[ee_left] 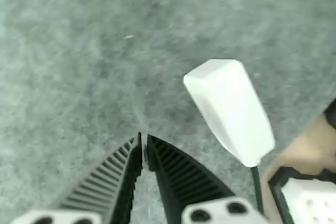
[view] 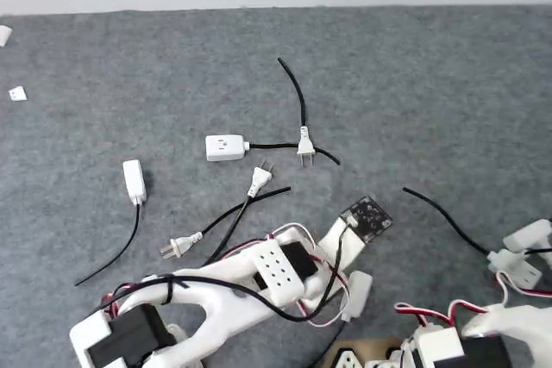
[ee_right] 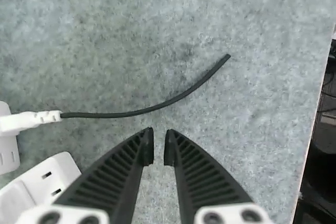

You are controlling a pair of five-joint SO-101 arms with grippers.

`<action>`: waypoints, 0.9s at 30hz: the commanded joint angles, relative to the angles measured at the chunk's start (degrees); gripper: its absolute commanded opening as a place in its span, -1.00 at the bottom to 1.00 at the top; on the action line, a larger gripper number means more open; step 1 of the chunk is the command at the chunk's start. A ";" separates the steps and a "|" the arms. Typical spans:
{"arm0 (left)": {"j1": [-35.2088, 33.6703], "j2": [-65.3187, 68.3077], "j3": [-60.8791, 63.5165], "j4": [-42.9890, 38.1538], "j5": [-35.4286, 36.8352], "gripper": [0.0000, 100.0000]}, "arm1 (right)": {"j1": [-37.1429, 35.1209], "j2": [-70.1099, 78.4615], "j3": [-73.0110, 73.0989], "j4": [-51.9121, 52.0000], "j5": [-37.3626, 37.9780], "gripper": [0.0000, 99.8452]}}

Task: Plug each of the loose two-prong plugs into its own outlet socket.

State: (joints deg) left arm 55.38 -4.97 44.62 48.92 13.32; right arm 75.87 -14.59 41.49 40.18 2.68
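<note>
In the left wrist view my left gripper (ee_left: 144,153) is shut and empty above bare carpet, with a white socket block (ee_left: 231,111) just beside it. That socket block (view: 356,293) lies by the left arm's wrist in the high view. My right gripper (ee_right: 157,146) is slightly open and empty, just short of a black cord (ee_right: 152,107) that ends in a white plug (ee_right: 31,120). A white socket (ee_right: 37,174) lies close by. Mid-table lie an outlet (view: 226,146), a second socket (view: 134,180) and three loose plugs (view: 304,146), (view: 259,182), (view: 177,247).
The right plug's black cord (view: 444,217) curves over the carpet toward the right edge, where white socket pieces (view: 528,235) sit. Other cords trail between the mid-table plugs. The carpet's edge (ee_right: 315,129) runs close to my right gripper. Small white bits (view: 17,93) lie far left.
</note>
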 commanded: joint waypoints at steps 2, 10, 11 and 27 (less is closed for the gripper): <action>-2.02 -2.37 -0.22 1.14 0.26 -0.97 | 0.57 -0.66 -2.46 -0.57 0.62 -0.91; -1.67 -15.30 -3.03 4.40 0.26 -0.97 | 0.48 -0.31 -2.11 -0.48 0.62 -0.91; 1.32 -17.58 -2.33 4.75 0.26 -0.97 | 0.48 -0.31 -2.11 -0.48 0.62 -0.91; 6.07 -4.31 -3.03 -5.01 5.27 -0.57 | -2.15 -0.40 -0.44 -0.40 0.62 -0.91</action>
State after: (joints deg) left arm 62.24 -12.70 44.70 49.36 17.45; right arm 75.25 -14.59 41.49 40.18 2.68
